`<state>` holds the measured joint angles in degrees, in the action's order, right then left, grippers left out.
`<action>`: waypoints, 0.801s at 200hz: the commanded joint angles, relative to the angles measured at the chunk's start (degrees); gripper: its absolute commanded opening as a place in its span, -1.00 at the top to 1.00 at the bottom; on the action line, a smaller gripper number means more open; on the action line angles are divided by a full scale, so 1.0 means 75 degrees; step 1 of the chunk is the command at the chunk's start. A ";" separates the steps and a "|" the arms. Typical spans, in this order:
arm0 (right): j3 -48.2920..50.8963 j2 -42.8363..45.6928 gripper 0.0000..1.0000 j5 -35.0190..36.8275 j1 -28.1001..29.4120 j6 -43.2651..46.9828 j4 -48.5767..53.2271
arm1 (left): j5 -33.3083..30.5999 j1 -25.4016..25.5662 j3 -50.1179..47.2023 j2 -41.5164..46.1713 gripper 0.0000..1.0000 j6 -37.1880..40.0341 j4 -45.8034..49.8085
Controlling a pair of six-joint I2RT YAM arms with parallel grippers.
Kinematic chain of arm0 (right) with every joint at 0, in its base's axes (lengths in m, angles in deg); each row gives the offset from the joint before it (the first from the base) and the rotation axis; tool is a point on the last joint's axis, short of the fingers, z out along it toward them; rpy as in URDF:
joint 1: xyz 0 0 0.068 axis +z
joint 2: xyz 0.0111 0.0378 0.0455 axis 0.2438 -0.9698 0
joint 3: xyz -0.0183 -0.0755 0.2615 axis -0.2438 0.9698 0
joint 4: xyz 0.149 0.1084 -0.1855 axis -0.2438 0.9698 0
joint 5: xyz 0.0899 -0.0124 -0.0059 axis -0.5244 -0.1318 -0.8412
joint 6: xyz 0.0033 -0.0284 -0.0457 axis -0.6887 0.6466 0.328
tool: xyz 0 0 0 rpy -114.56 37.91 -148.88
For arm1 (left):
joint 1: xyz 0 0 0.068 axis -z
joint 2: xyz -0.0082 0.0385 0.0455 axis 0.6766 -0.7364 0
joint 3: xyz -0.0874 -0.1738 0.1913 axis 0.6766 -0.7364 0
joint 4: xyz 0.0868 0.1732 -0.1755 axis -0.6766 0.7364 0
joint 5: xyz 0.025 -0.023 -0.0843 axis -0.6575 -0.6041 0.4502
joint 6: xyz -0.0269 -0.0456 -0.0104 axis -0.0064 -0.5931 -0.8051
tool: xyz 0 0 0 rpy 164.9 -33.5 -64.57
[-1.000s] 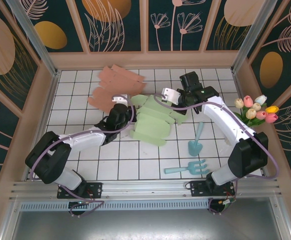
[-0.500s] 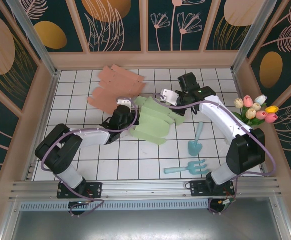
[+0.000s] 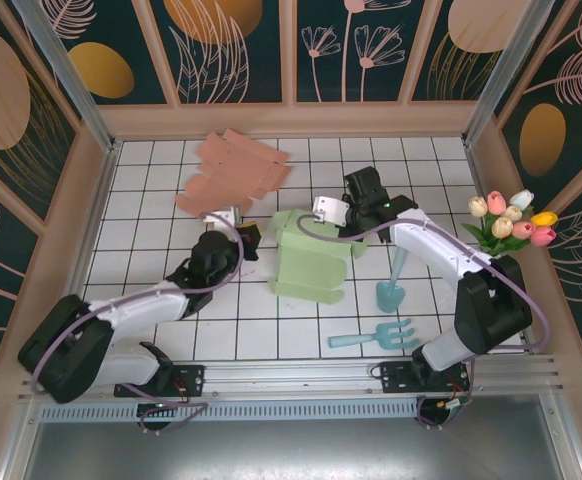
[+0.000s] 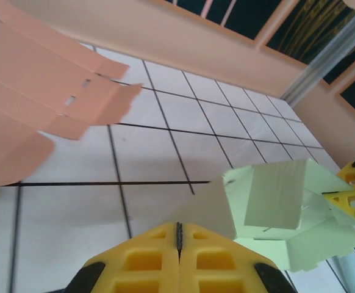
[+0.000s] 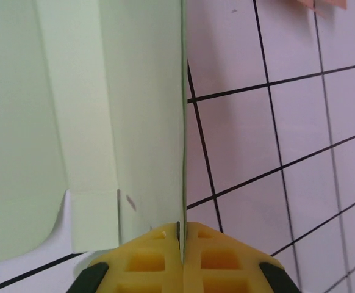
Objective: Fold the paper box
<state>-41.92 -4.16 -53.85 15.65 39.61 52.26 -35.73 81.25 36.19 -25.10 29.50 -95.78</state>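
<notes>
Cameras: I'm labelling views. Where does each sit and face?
Top external: above, behind the arms, looking down on the tiled table; both arms show.
Left wrist: on the left arm, facing across tiles to the pink sheet; left gripper shut below.
Right wrist: looking along the green paper box; right gripper shut on its edge.
Shared: all three show the green paper box.

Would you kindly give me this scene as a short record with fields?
green box: part-folded, mid-table
pink box: unfolded, far left
left hand: shut, empty, beside the green box
right hand: shut on an edge of the green box
trowel: right of the green box
rake: nearer than the trowel
tulips: right edge
</notes>
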 commanded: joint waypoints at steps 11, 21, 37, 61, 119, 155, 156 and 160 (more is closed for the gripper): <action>0.0575 0.0504 1.00 0.0881 0.0445 0.0874 -0.1374 | -0.0705 -0.0025 -0.0873 0.0607 1.00 0.0403 -0.0593; 0.0830 0.0631 1.00 0.0980 0.0569 0.1128 -0.1829 | -0.0720 -0.0024 -0.0992 0.0554 1.00 0.0507 -0.0707; 0.1332 0.0824 1.00 0.1094 0.0734 0.1742 -0.2600 | -0.0486 -0.0023 -0.1089 0.0260 1.00 0.0720 -0.1091; 0.1787 0.0882 1.00 0.1110 0.0933 0.2293 -0.3349 | 0.0229 -0.0021 -0.1191 -0.0340 0.88 0.1052 -0.1942; 0.1887 0.0192 1.00 0.1153 0.0910 0.2610 -0.3813 | 0.0717 -0.0019 -0.1270 -0.1626 0.70 0.1507 -0.3161; 0.2260 0.0038 1.00 0.1242 0.0861 0.2891 -0.4693 | 0.0978 -0.0021 -0.1355 -0.1969 0.49 0.1619 -0.3671; 0.2279 0.0035 1.00 0.1251 0.0860 0.2909 -0.4730 | 0.0981 -0.0023 -0.1355 -0.1970 0.50 0.1629 -0.3678; 0.2362 0.0028 1.00 0.1269 0.0844 0.2972 -0.4892 | 0.0986 -0.0021 -0.1369 -0.1977 0.48 0.1647 -0.3683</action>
<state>-27.04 -3.22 -45.39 22.55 58.85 22.40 -30.48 81.25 26.61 -39.15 39.88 -117.29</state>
